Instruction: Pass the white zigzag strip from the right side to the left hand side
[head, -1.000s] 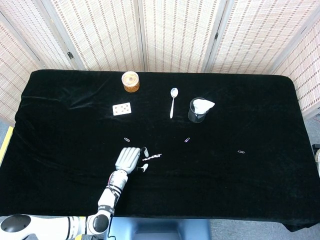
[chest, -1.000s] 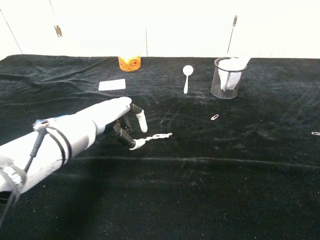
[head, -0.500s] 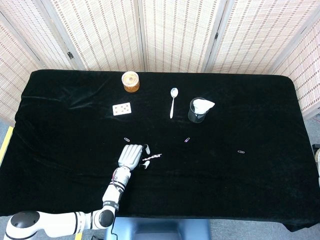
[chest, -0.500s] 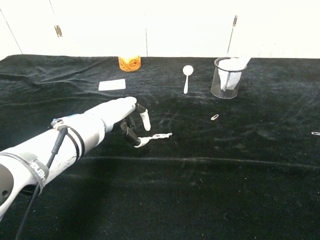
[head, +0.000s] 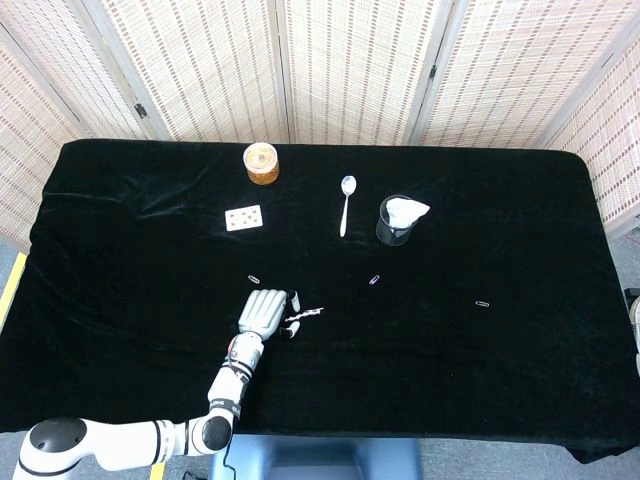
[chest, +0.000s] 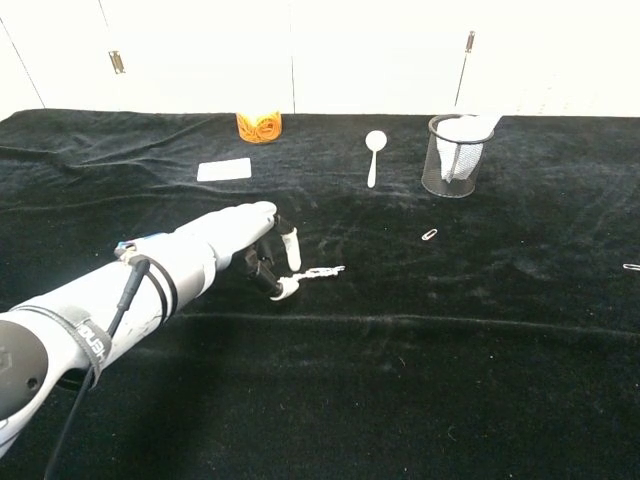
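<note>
Lying just right of the left hand, the white zigzag strip runs lengthwise away from its fingertips. One tip touches the strip's near end (whether the partly curled fingers pinch it cannot be told); the right hand is out of view.

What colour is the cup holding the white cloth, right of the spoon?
The mesh cup is black, see-through wire; clearest in the chest view.

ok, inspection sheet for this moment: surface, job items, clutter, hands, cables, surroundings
Surface: black cloth over the table, wrinkled.
Job items: white zigzag strip flat on the cloth, left of centre.
Clutter: playing card, orange roll, spoon, mesh cup with white paper, three paper clips.
Hands: left hand at the strip's near end, fingers touching it; grip unclear. Right hand not seen.
Cables: black cable along the left forearm.
Surroundings: folding screen behind.
</note>
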